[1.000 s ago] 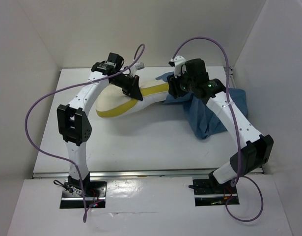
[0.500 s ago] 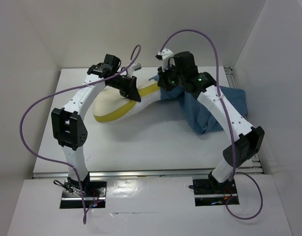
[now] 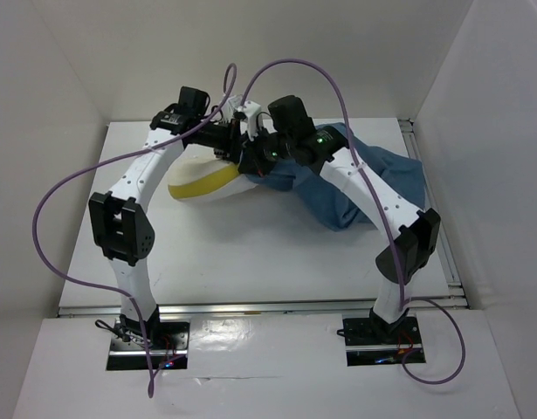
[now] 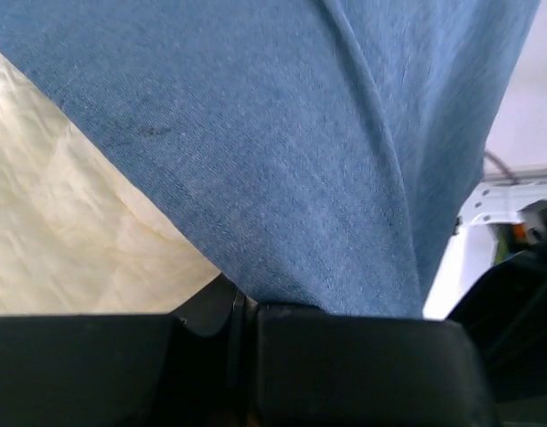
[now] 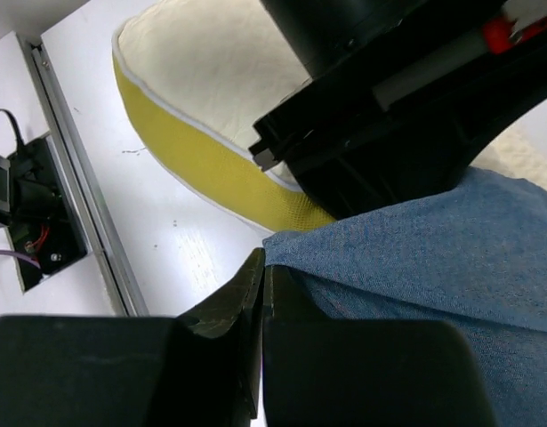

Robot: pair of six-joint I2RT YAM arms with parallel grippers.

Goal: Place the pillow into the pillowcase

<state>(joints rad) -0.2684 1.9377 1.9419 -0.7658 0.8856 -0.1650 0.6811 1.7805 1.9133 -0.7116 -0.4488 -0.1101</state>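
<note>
The cream pillow lies tilted at the back left, its yellow edge band facing me. The dusty-blue pillowcase stretches from the right over the pillow's right end. My right gripper is shut on the pillowcase's edge, well above the table beside the yellow band. My left gripper is shut at the pillow's upper right edge. In the left wrist view the blue cloth covers the cream pillow right down to my closed jaws and hides the pinch point.
White enclosure walls stand close on the left, back and right. A metal rail runs along the table's edge. Purple cables loop above both arms. The two wrists are almost touching over the pillow.
My right gripper has swept left, dragging the pillowcase edge over the pillow's right end. The pillow has barely shifted, and my left gripper stayed on it.
</note>
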